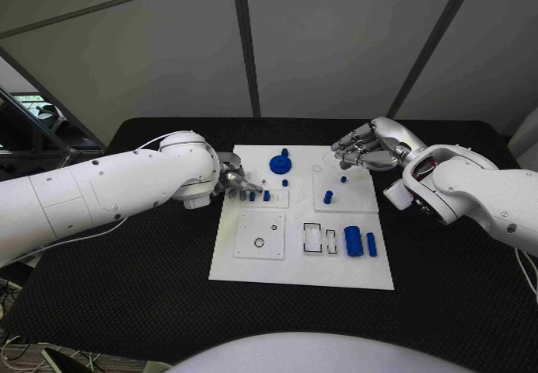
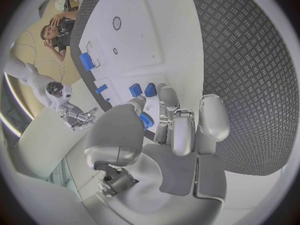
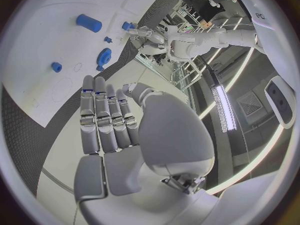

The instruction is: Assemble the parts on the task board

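The white task board (image 1: 301, 268) lies mid-table. My left hand (image 1: 235, 183) is at its left edge, thumb and fingers opening, holding nothing. Two small blue parts (image 1: 266, 195) stand just beside those fingertips (image 2: 164, 96). A blue gear (image 1: 279, 164) sits at the board's back, and blue pegs (image 1: 329, 196) stand in the back right section. A blue cylinder (image 1: 352, 241) and a thin blue bar (image 1: 371, 244) lie at the front right. My right hand (image 1: 361, 150) hovers over the board's back right corner, fingers (image 3: 106, 112) straight and holding nothing.
Black table (image 1: 124, 287) surrounds the board on all sides. The board's front left plate (image 1: 259, 235) has a ring-shaped hole, and rectangular slots (image 1: 312, 237) lie beside the cylinder. The gear (image 3: 104, 56) and cylinder (image 3: 89, 23) lie beyond my right fingertips.
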